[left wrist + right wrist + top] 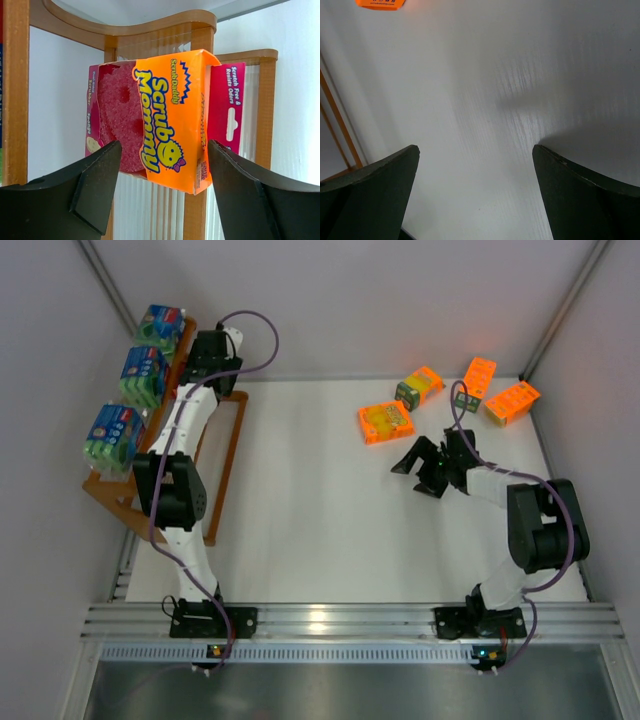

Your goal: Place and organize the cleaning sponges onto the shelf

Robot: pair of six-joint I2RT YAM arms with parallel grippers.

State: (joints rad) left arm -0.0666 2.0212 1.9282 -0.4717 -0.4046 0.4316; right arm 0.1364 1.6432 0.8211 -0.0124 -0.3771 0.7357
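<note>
The orange wooden shelf [226,452] stands at the far left with three blue-green sponge packs [143,375] in a row on its top tier. My left gripper [215,342] reaches into the shelf. In the left wrist view it [164,145] is open, and an orange and pink sponge pack [170,120] stands tilted on the shelf slats [150,210] just beyond the fingertips. Several orange packs [386,422] lie on the table at the far right. My right gripper [418,472] is open and empty just below them, and empty in its own view [475,147].
The shelf's wooden posts [15,100] frame the pack on both sides. An orange pack's corner [380,2] and a shelf rail [335,120] show in the right wrist view. Grey walls close the table on the left, back and right.
</note>
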